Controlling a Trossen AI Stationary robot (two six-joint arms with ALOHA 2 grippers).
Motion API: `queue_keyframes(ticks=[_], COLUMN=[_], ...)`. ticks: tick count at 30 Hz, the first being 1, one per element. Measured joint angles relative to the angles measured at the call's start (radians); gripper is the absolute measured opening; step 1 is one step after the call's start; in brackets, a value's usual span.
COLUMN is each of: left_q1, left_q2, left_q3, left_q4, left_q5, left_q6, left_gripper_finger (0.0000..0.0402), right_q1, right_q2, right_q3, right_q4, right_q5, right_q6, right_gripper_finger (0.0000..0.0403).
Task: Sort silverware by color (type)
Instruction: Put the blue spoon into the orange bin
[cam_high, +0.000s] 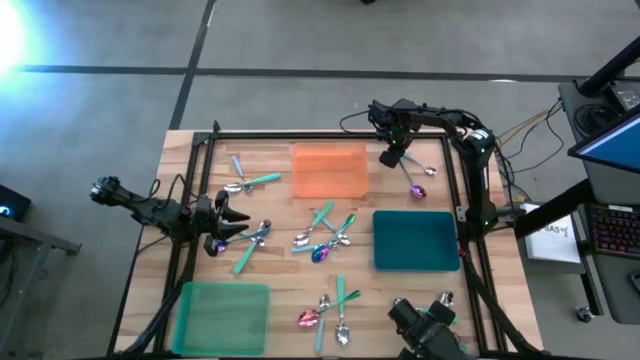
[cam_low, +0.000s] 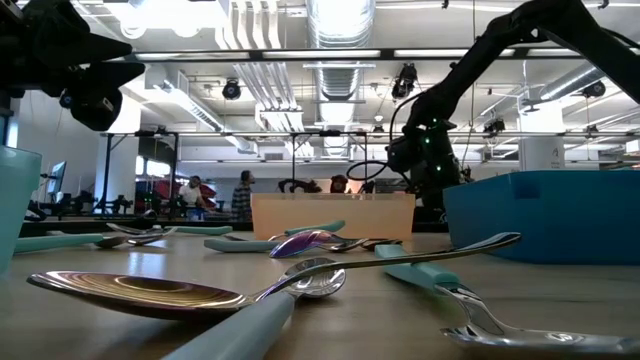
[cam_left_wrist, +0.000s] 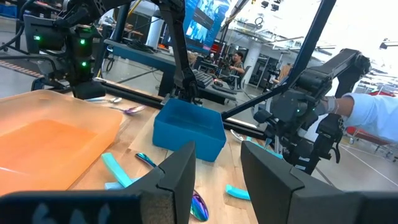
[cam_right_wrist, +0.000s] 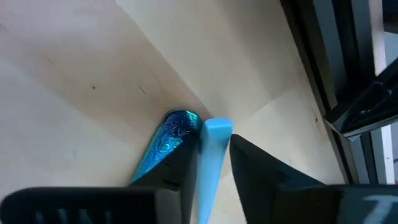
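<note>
The right tool (cam_right_wrist: 210, 168) is seen part open and opening around a teal-handled utensil (cam_right_wrist: 210, 158), whose pale handle runs lengthwise between the two dark fingers and projects past their tips. Just beside that handle, an iridescent spoon (cam_right_wrist: 171, 140) lies touching or nearly touching it; whether it would also be pinched cannot be told. In the high view the right tool (cam_high: 392, 155) is placed at the far side of the bench (cam_high: 270, 265), between the orange tray (cam_high: 328, 170) and a purple spoon (cam_high: 417, 189) that lies just beyond it, away from the tray.

The left tool (cam_high: 225, 222) is held with its fingers apart, above the bench edge. Directly ahead of its tips lies a cluster of silverware (cam_high: 250, 238): a purple spoon, a silver one and a teal handle, with long axes crossing one another. A further heap (cam_high: 325, 235) sits farther ahead, before the teal tray (cam_high: 415, 242).

It is judged that the teal-handled utensil belongs in a tray, and the orange one is nearest the right tool; the green tray (cam_high: 225, 315) is well apart from it, nearer the left arm.
</note>
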Motion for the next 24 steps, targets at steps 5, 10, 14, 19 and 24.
queue_keyframes(ticks=[5,10,14,19,24], left_q1=[0.0,0.0,0.0,0.0,0.0], left_q2=[0.0,0.0,0.0,0.0,0.0], left_q3=[0.0,0.0,0.0,0.0,0.0], left_q4=[0.0,0.0,0.0,0.0,0.0], left_q5=[0.0,0.0,0.0,0.0,0.0], left_q6=[0.0,0.0,0.0,0.0,0.0], left_gripper_finger=[0.0114,0.0114,0.0114,0.0114,0.0114], right_q1=[-0.006,-0.023,-0.051,-0.092,-0.105], right_q2=[0.0,0.0,-0.001,-0.001,-0.001], right_q3=[0.0,-0.001,-0.008,-0.035,-0.094], right_q4=[0.0,0.001,0.002,0.018,0.049], right_q5=[0.008,-0.007,-0.016,-0.138,-0.182], right_q6=[-0.003,0.003,0.006,0.01,0.008], right_gripper_finger=[0.0137,0.0136,0.0125,0.0118,0.0116])
